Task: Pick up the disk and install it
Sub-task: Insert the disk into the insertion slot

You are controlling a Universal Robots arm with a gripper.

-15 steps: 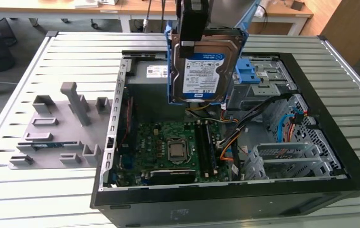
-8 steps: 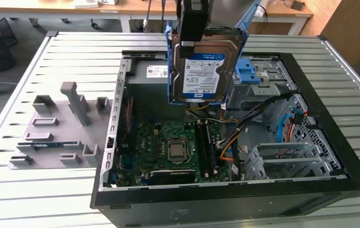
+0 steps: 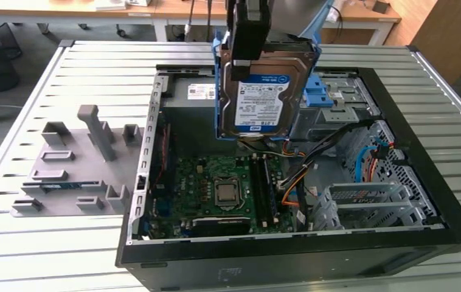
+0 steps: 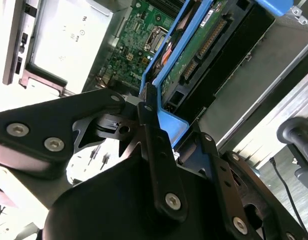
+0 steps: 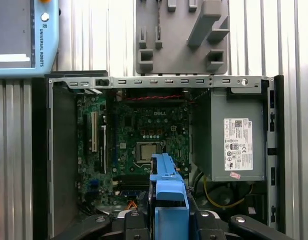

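Between the jaws of the black gripper [image 3: 249, 53], a rectangular silver-grey metal hard drive in a blue plastic carrier – the disk [image 3: 261, 91] – is clamped. The jaws are closed on its upper end. In the second wrist view the black fingers [image 4: 152, 131] press on the blue carrier rail, and the disk's [image 4: 200, 44] green circuit-board side shows beyond them. The disk hangs upright, with its white-and-blue label facing the exterior view. The label carries lines of dark print and a barcode.

Below the disk lies a black computer case [image 3: 429, 234], on its side with the panel off. The first wrist view looks straight down past the disk's blue edge [image 5: 168, 192] into it. A green motherboard [image 5: 143, 135] with a square silver processor lies there, and beside it a grey metal power-supply box [image 5: 234, 145] with a white printed sticker. Blue plastic latch tabs [image 3: 322, 91] sit in the drive bay, just beside the disk on the exterior view's right.

The case stands on a slatted metal bench [image 3: 44, 249]. A grey plastic fixture plate [image 3: 76, 167] lies next to the case on the exterior view's left, and a blue-rimmed lettered pendant [image 5: 47, 40] lies on the bench too.
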